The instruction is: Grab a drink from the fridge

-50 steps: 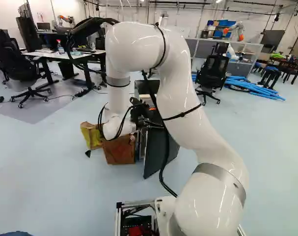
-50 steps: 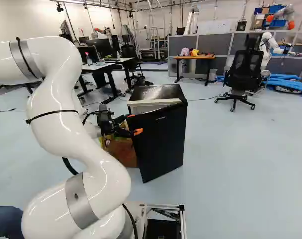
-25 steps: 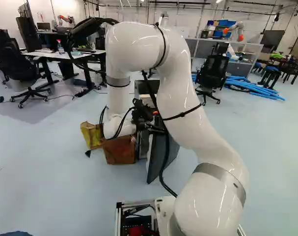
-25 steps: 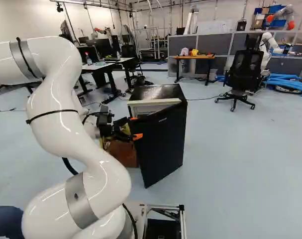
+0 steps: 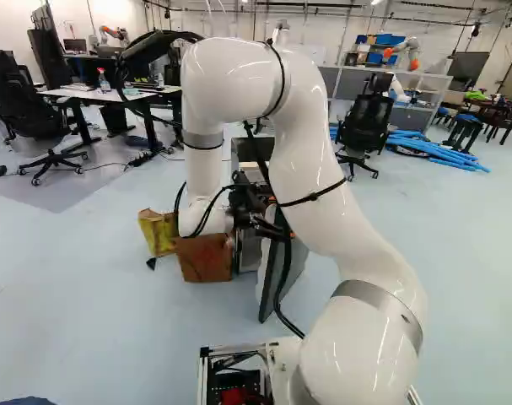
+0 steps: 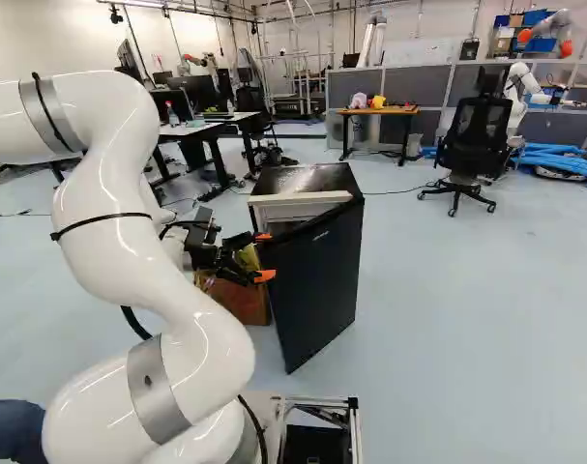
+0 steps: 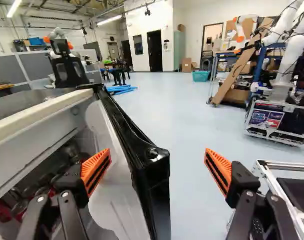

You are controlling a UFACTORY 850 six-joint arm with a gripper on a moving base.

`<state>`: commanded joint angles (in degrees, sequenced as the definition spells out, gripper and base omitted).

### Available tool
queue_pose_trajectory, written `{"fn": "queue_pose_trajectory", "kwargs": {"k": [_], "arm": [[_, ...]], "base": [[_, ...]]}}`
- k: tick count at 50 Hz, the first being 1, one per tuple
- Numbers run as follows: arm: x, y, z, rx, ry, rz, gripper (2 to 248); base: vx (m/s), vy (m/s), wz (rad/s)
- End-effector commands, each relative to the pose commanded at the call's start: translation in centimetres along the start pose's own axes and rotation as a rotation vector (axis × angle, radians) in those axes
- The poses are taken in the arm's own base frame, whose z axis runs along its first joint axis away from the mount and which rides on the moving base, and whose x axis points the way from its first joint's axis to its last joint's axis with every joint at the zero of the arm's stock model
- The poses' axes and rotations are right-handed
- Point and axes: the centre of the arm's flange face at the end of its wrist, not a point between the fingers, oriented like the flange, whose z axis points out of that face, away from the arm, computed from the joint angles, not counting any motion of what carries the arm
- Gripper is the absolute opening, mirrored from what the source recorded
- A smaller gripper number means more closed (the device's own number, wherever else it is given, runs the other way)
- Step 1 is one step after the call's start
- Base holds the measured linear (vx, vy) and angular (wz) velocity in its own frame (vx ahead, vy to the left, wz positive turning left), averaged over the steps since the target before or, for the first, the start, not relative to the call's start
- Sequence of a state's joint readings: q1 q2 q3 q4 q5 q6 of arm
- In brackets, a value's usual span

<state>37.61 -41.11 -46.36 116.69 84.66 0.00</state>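
From where I stand, 1 white jointed arm (image 5: 315, 169) reaches out to a squat black fridge (image 6: 317, 178), which sits at about 12 o'clock from the robot's silver-framed moving base (image 6: 356, 430). The glossy black door with a white inner lining (image 6: 312, 280) hangs ajar.

Now take 12 o'clock as the way the black gripper with orange pads (image 7: 158, 150) points. The door's upright free edge is nearly at 12 o'clock, a shade toward 11, in the space between the 2 fingers (image 7: 95, 172). The jaws are spread wide, pinching nothing. The finger at 10 o'clock lines up with the white lining, while its mate at 2 o'clock is on the outer side, well apart from the door. I can't tell if the inner finger touches the lining.

The drinks are likely the dim red and silvery shapes (image 7: 2, 212) low inside the fridge, at about 9 o'clock, past that inner finger. So the door's long edge stands upright and the jaws open across its thickness.

I'd guess the step in hand is widening the door: inner finger behind the lining, then a sweep toward 3 o'clock, back at the base. Too shallow a reach, and the finger could slip off the edge.
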Motion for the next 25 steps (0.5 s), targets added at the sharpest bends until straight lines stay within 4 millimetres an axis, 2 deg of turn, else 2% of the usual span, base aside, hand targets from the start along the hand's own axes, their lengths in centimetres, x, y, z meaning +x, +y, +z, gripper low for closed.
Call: {"fn": "queue_pose_trajectory", "kwargs": {"k": [25], "arm": [[0.3,1.2,-0.1,-0.132,0.032,0.01,247]], "base": [[0.0,0.0,0.0]]}}
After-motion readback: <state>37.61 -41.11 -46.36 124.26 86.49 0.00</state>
